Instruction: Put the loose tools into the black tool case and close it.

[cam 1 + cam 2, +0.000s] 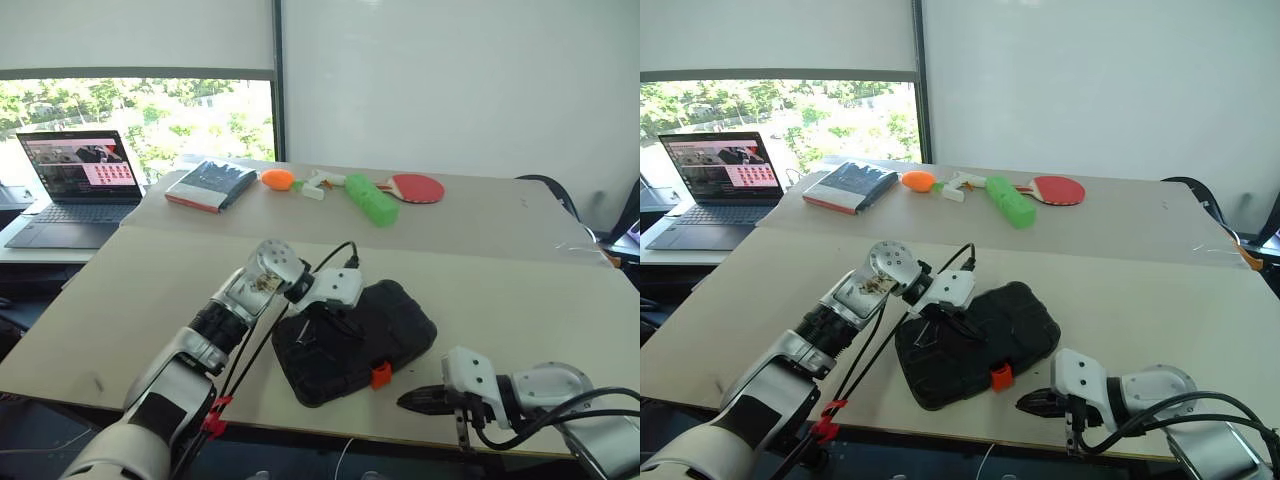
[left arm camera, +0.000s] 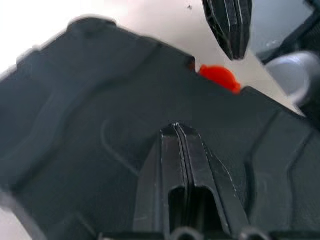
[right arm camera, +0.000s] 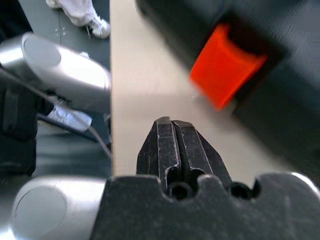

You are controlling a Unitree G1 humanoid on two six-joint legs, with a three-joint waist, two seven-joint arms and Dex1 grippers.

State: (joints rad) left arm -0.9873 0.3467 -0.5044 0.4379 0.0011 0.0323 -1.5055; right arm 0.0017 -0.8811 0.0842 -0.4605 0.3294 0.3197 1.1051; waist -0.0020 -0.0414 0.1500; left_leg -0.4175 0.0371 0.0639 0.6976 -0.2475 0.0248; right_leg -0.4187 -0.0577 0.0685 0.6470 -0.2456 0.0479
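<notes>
From the head view I'm seeing the black tool case [image 1: 355, 340] lying closed near the table's front edge, long axis diagonal. In the left wrist view, my left gripper [image 2: 177, 131], fingers pressed together, is hovering over the lid. In the right wrist view, my right gripper [image 3: 171, 123], also pinched shut and holding nothing, is pointing at the orange latch [image 3: 224, 66] just ahead; it looks the nearer one.

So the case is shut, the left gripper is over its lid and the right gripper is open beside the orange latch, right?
Not quite: the right gripper is shut, fingers together, as the right wrist view shows. The black tool case is closed, the left gripper is over its lid, and the orange latch is beside the right one.
</notes>
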